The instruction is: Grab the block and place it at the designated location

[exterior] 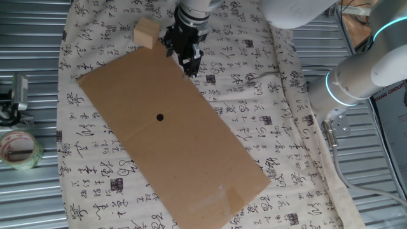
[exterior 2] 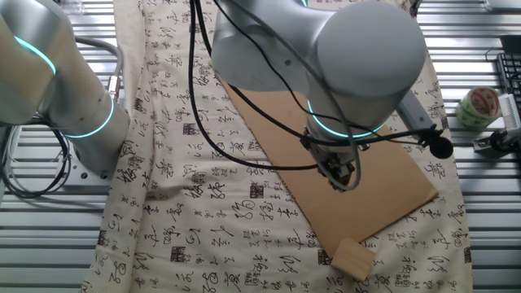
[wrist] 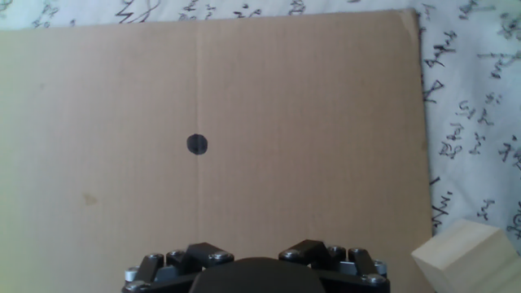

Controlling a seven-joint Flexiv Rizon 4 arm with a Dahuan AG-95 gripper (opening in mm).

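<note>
The block is a tan wooden cube lying on the white cloth just beyond the far corner of the brown cardboard sheet. It also shows in the other fixed view and at the bottom right of the hand view. The designated location, a small black dot, marks the middle of the cardboard and shows in the hand view. My gripper hovers over the cardboard's edge, to the right of the block and apart from it. It holds nothing and looks open. Only its base shows in the hand view.
A roll of clear tape and a metal clamp lie on the ribbed metal table at the left. The white cloth with black characters covers the table under the cardboard. The arm's base stands at the right.
</note>
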